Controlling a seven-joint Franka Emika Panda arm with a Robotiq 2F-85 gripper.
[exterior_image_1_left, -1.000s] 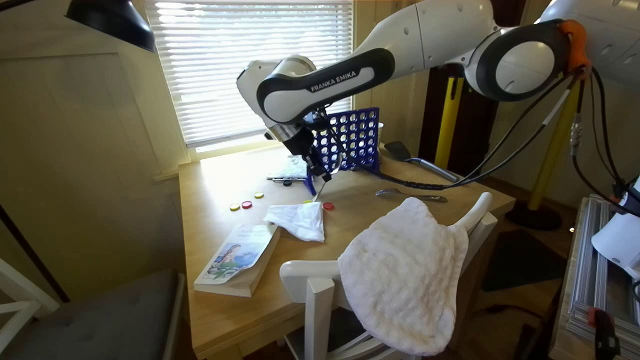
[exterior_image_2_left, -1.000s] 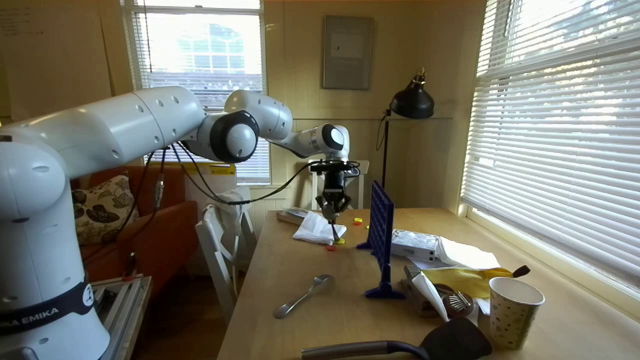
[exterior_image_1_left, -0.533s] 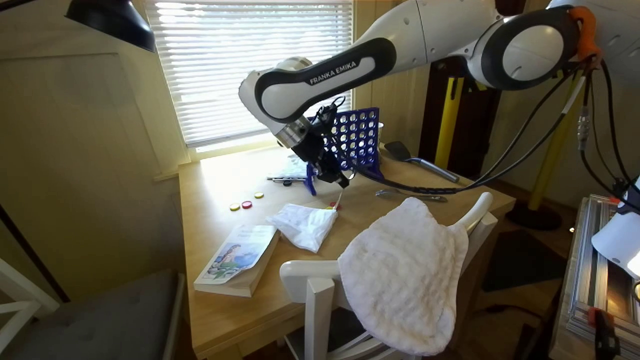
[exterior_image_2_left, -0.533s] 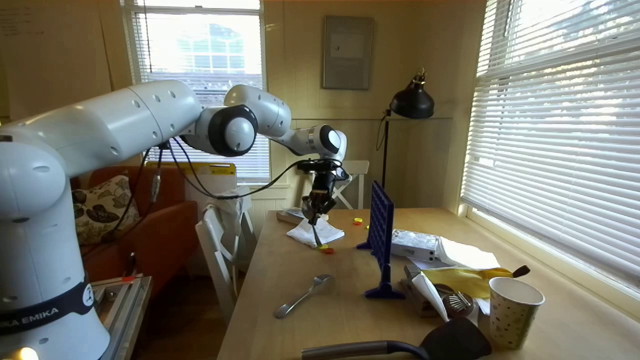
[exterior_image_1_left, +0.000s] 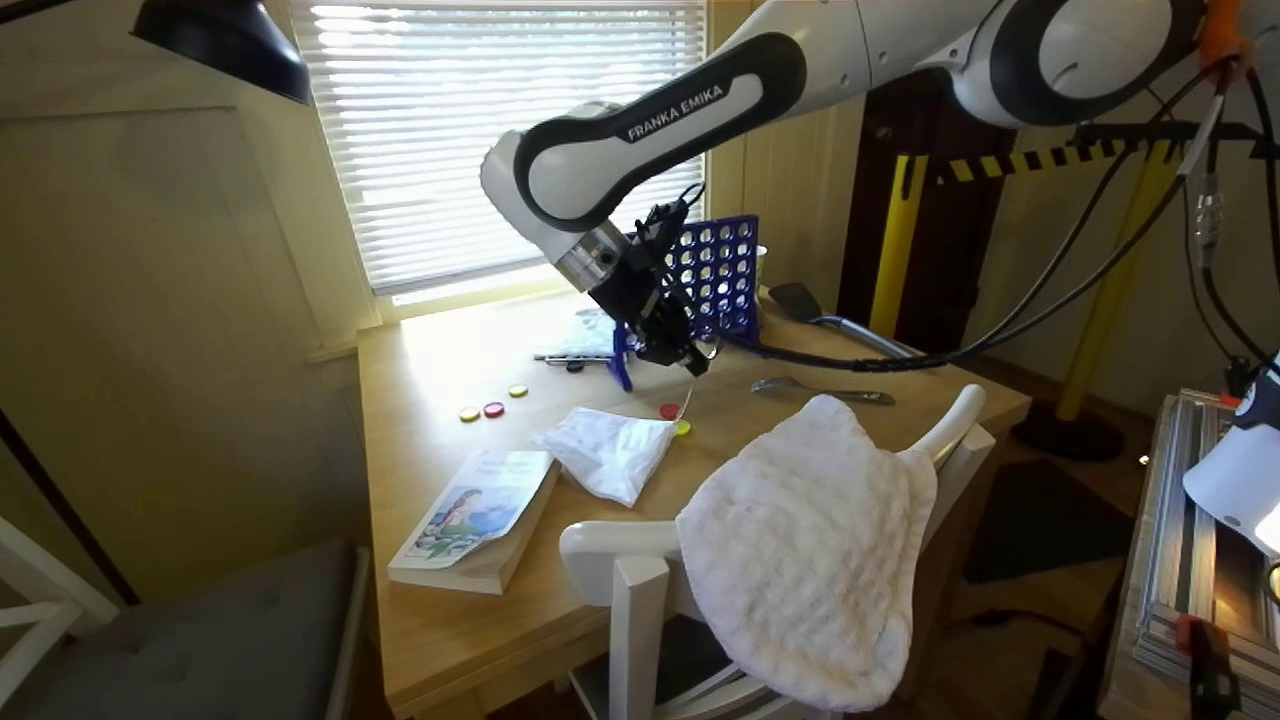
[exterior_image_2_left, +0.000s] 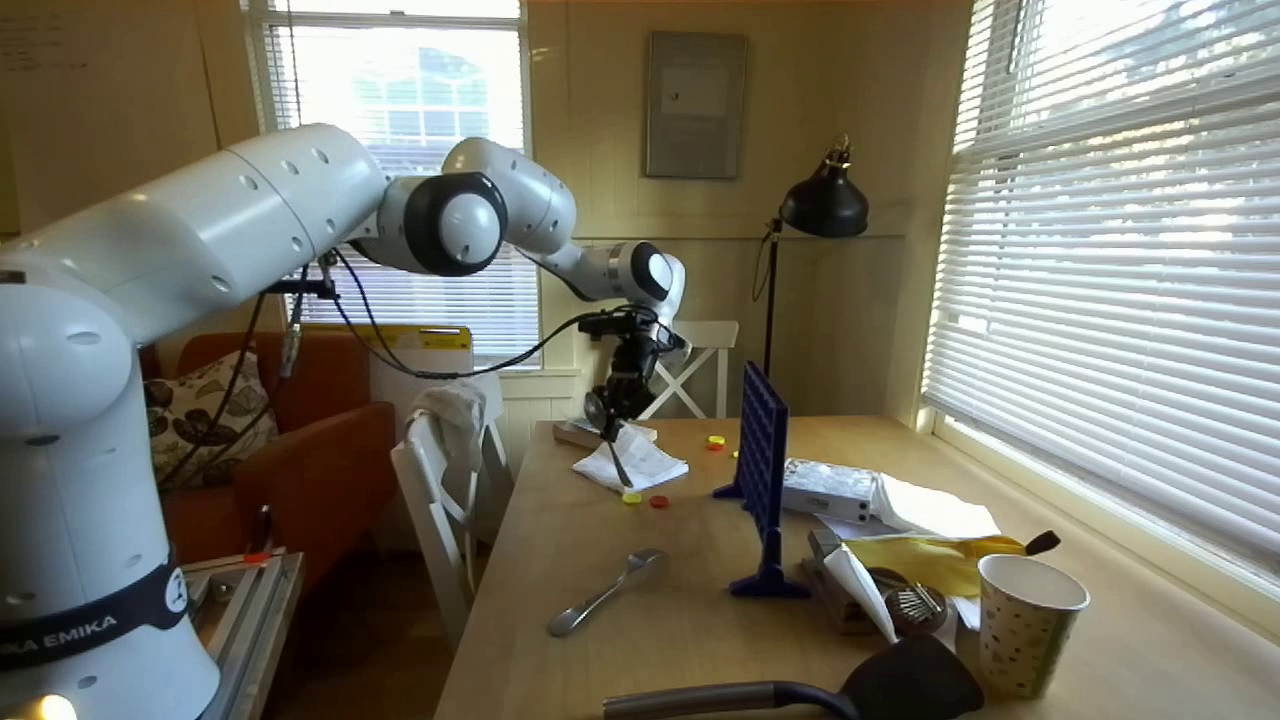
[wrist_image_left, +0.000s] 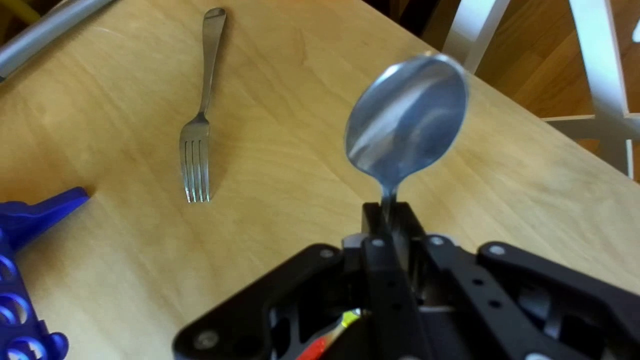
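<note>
Gripping a spoon (wrist_image_left: 407, 117) above a yellow disc (exterior_image_2_left: 632, 498)

Pinched just below its bowl, the spoon sits between the narrowed jaws of the gripper (wrist_image_left: 389, 215), its handle slanting down to the yellow disc on the table (exterior_image_2_left: 690, 610); whether tip and disc touch cannot be told. Near the disc lie a red disc (exterior_image_2_left: 659, 502) and a crumpled white cloth (exterior_image_1_left: 607, 452), then a book (exterior_image_1_left: 475, 510) with a pictured cover, its print too faint to read. Well apart are a fork (wrist_image_left: 197, 145) and a blue frame (exterior_image_2_left: 763, 450) of round holes. "FRANKA EMIKA" runs in white capitals along the arm (exterior_image_1_left: 830, 60); on the base band (exterior_image_2_left: 130, 610), cut by the edge of an exterior view, "KA EMIKA" is legible. Writing on a pale wall sheet (exterior_image_2_left: 110, 120) is unreadable.
</note>
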